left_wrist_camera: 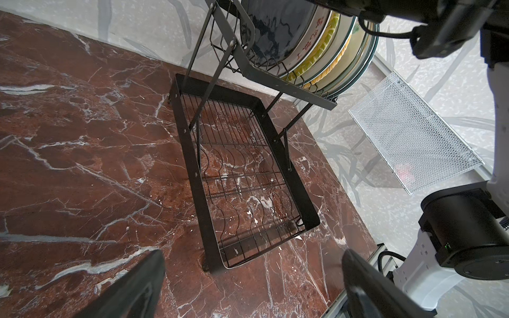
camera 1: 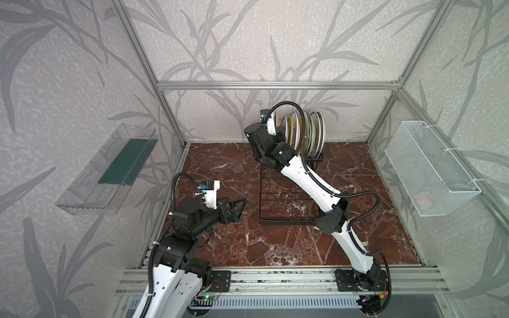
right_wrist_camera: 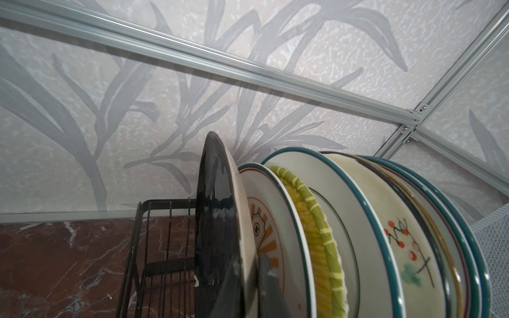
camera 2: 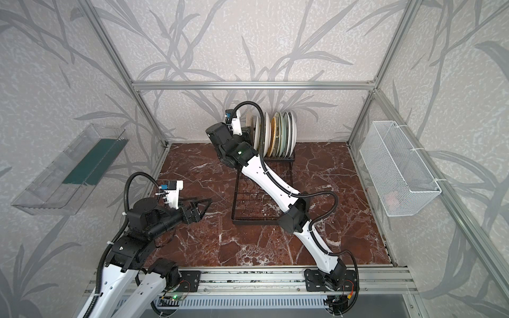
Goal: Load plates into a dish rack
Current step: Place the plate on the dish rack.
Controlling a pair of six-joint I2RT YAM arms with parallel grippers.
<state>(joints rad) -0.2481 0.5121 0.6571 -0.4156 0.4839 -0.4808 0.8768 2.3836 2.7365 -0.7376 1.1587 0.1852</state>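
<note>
Your right gripper (right_wrist_camera: 249,278) has its jaws drawn together on the rim of the round glossy black dinner plate (right_wrist_camera: 217,220). One dark finger lies against the plate's shiny face and the other against its pale back. That plate stands on edge at the end of the row, in the raised slotted section of the black wire dish rack (camera 1: 286,198), at the far side of the table by the back wall.

Just behind it in the row you have the white round plate with orange sunbursts (right_wrist_camera: 275,234), then the woven-look yellow-green round plate (right_wrist_camera: 316,234). Further along comes the cream round plate with a painted flower sprig (right_wrist_camera: 399,242), and after it several teal-rimmed plates packed close. In both top views the whole row of plates (camera 1: 308,132) (camera 2: 281,135) stands upright, with the right arm reaching across the rack's flat grid tray.

Your left gripper (left_wrist_camera: 253,300) has its jaws wide apart and holds nothing. It hovers over the red-brown marble tabletop (camera 1: 275,247) near the tray's left edge, well apart from the plates.

The white mesh basket (camera 1: 429,165) hangs on the right wall, and the clear plastic bin (camera 1: 104,170) on the left.
</note>
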